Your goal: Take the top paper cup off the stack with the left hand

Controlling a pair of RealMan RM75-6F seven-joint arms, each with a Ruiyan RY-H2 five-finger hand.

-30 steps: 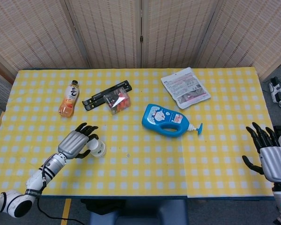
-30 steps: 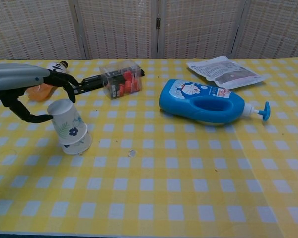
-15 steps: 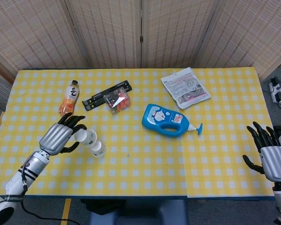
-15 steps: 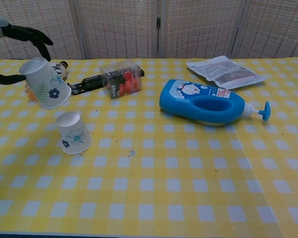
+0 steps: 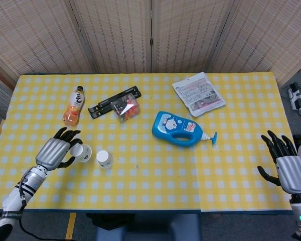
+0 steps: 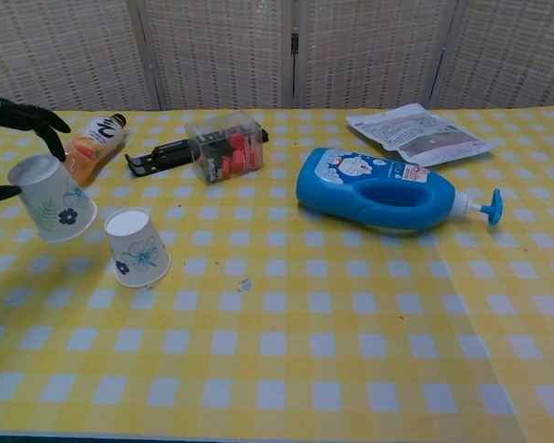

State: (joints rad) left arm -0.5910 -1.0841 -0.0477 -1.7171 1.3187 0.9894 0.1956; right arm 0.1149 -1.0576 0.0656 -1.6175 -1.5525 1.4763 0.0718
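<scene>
My left hand (image 5: 56, 152) grips a white paper cup (image 6: 53, 197) with blue flower print, tilted and held above the table at the left. In the head view the held paper cup (image 5: 81, 151) points its open mouth to the right. A second paper cup (image 6: 137, 246) stands upside down on the yellow checked cloth, apart from the held one and a little to its right; this standing cup (image 5: 105, 158) is also seen from above. My right hand (image 5: 289, 168) hovers off the table's right edge with fingers spread, holding nothing.
An orange drink bottle (image 5: 74, 105) lies behind my left hand. A black tool (image 5: 114, 101) and a clear box of red items (image 5: 126, 109) sit mid-table. A blue pump bottle (image 5: 180, 129) lies on its side; a white pouch (image 5: 198, 93) lies at the back right.
My left hand has lifted the top cup off the stack and carried it left and down, away from the cup left standing. The right hand has barely moved.
</scene>
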